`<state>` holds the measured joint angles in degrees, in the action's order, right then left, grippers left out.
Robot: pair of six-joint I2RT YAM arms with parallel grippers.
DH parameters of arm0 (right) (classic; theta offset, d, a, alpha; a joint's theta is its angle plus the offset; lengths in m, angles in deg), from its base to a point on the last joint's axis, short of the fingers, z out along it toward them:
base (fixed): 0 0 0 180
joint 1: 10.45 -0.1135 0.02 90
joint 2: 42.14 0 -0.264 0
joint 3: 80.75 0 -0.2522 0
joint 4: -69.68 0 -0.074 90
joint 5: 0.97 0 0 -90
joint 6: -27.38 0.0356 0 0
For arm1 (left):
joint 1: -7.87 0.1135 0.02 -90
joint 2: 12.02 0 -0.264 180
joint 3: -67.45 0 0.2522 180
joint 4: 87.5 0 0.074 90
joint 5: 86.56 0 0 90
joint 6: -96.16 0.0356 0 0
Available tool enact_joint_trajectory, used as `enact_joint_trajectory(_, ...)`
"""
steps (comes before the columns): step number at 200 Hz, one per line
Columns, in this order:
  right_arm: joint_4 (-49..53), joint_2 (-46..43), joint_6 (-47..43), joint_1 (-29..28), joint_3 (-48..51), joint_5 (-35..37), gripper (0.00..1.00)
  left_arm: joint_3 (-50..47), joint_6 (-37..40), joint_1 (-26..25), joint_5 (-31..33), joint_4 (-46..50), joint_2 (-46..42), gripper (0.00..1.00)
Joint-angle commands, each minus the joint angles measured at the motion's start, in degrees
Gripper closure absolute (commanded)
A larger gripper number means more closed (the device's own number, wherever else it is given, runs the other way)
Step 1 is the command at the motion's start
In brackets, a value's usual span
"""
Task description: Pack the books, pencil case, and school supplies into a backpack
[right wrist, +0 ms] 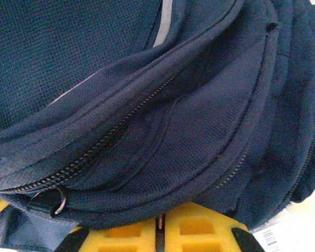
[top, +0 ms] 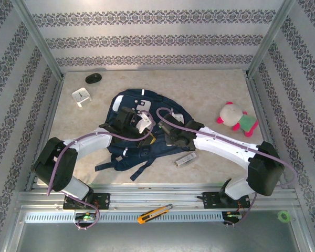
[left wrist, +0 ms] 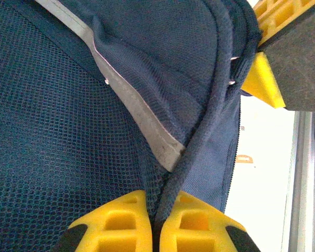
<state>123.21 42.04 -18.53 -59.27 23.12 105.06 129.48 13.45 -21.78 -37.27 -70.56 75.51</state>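
The navy backpack (top: 139,107) lies flat in the middle of the table, straps toward the arms. My left gripper (top: 140,127) is over its middle, and in the left wrist view it (left wrist: 158,220) is shut on a raised ridge of the backpack's (left wrist: 68,131) fabric beside a grey trim strip. My right gripper (top: 166,137) comes in from the right; its yellow tips (right wrist: 161,226) are shut on the lower hem of the backpack (right wrist: 189,131), below a zipper. A slim silver bar (top: 185,159) lies on the table to the backpack's right. The books and the pencil case are out of view.
A white square clock (top: 81,96) and a black mouse (top: 93,78) sit at the back left. A pink-green plush toy (top: 236,119) is at the right. An orange utility knife (top: 155,213) lies on the front rail. Wallpapered walls close three sides.
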Motion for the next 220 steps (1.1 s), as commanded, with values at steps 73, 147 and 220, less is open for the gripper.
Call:
enact_joint_trajectory(73, -13.9, -13.5, -23.2, 11.0, 13.4, -29.6, 1.00, -1.6, 29.1, 5.4, 9.8, 18.6, -9.3, 1.00)
enact_joint_trajectory(147, -24.3, -11.9, -25.0, 11.9, 17.8, -43.0, 1.00, 0.9, 28.1, 2.2, 9.6, 19.2, -11.6, 0.33)
enact_joint_trajectory(220, -21.3, -11.8, -24.7, 12.9, 16.0, -44.4, 1.00, 3.9, 21.5, -8.2, 15.8, 3.8, -6.6, 0.57)
